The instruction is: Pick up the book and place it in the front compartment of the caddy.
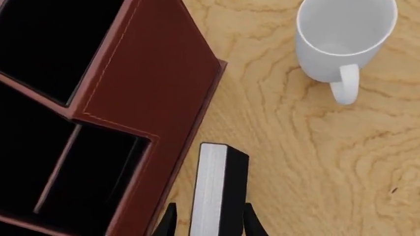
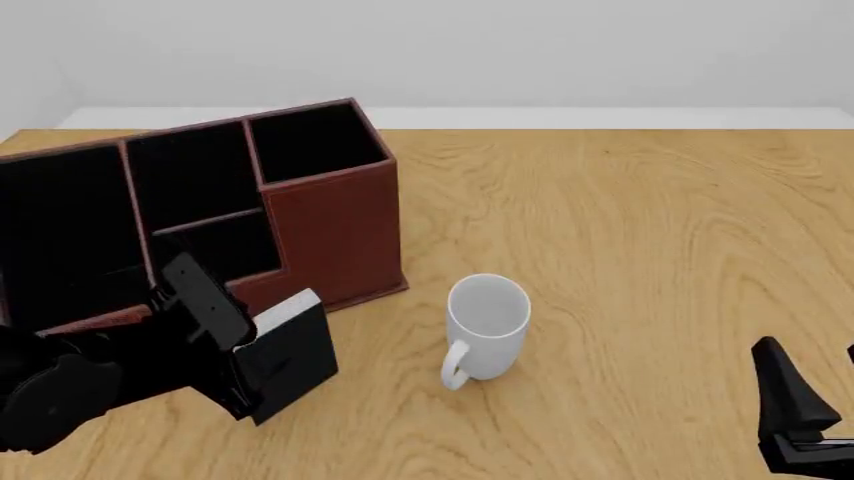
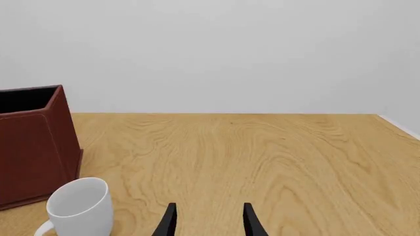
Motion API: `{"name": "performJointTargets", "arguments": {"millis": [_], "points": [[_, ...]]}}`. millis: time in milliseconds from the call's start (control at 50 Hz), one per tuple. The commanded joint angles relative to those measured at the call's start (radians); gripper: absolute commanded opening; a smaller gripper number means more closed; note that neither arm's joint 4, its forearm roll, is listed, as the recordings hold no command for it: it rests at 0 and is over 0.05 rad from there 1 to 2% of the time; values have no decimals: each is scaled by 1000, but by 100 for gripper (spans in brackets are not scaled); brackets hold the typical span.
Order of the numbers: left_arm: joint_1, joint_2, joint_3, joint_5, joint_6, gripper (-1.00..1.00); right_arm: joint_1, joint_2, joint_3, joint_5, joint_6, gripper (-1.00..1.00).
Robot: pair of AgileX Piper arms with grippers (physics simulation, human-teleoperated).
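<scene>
The book (image 2: pixel 287 352), black with a white page edge, stands on the table between the fingers of my left gripper (image 2: pixel 254 365), which is open around it just in front of the caddy (image 2: pixel 334 225). In the left wrist view the book (image 1: pixel 217 189) stands on edge between the two fingertips, beside the caddy's reddish-brown wall (image 1: pixel 157 83) and its low front compartment (image 1: pixel 85 172). My right gripper (image 3: pixel 207 221) is open with nothing between its fingers, low at the near right of the table (image 2: pixel 801 400).
A white mug (image 2: pixel 483 325) stands upright on the wooden table to the right of the book, handle toward the camera; it also shows in both wrist views, mug (image 1: pixel 341 42) and mug (image 3: pixel 78 206). The table's far edge meets a pale wall.
</scene>
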Motion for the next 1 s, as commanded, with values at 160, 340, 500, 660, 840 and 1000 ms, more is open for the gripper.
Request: {"name": "performJointTargets", "arguments": {"millis": [160, 340, 500, 660, 840, 1000], "points": [[7, 31, 35, -42, 8, 100, 0, 0, 0, 0, 0, 100], [-12, 9, 43, -22, 54, -100, 0, 0, 0, 0, 0, 100], [-3, -13, 30, 9, 117, -100, 0, 0, 0, 0, 0, 100], [-6, -43, 23, 35, 140, -100, 0, 0, 0, 0, 0, 100], [-59, -152, -24, 188, 176, -100, 0, 0, 0, 0, 0, 100], [-79, -232, -45, 278, 220, -100, 0, 0, 0, 0, 0, 100]]}}
